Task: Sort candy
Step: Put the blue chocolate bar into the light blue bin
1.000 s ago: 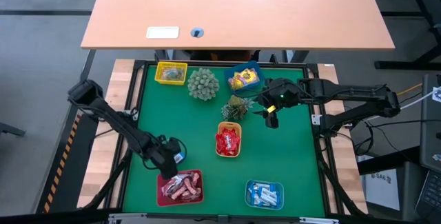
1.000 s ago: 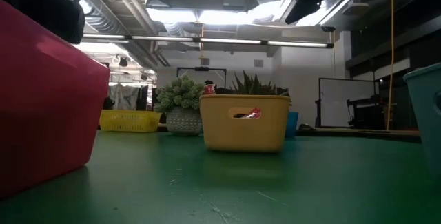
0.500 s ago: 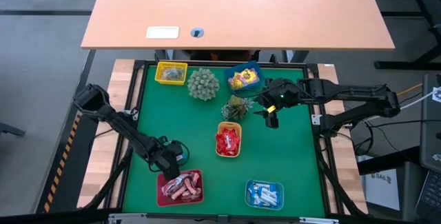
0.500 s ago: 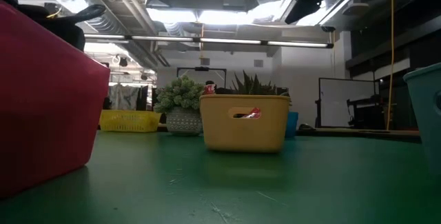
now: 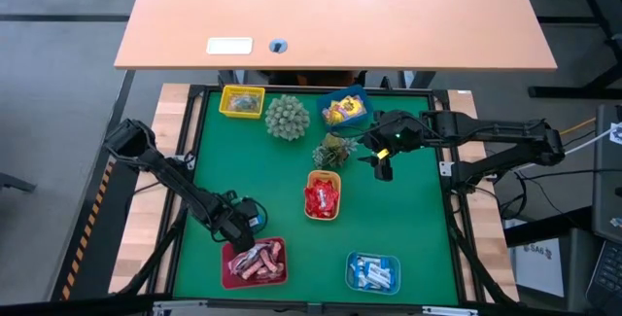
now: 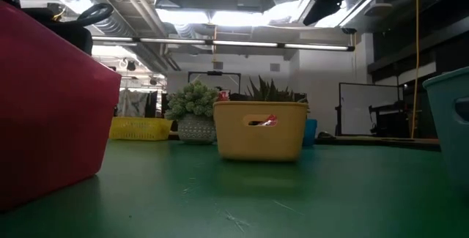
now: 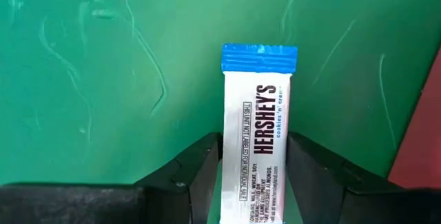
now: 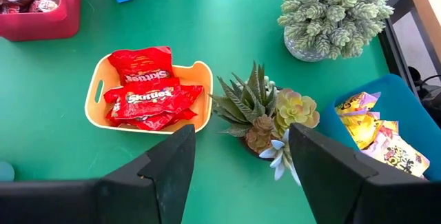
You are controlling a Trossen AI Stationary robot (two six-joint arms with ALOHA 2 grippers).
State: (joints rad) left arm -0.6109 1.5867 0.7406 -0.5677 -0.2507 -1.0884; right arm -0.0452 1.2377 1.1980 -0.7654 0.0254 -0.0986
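While your left gripper (image 7: pixel 251 176) straddles a Hershey's bar (image 7: pixel 256 131) beside the red tray (image 5: pixel 255 264), your right gripper (image 8: pixel 238 162) hangs open over the plants (image 8: pixel 265 114).

1. Bright, even light falls from above; the green tabletop (image 5: pixel 398 228) shows only faint, soft shadows beside the trays.
2. In the low view, ceiling lights (image 6: pixel 220 17) glare white and blow out, while the room behind stays dim.
3. The red tray (image 6: pixel 44 106) close to that camera is blurred.
4. The left wrist view is sharp on the white candy bar (image 7: pixel 256 151), whose wrapper print is readable.
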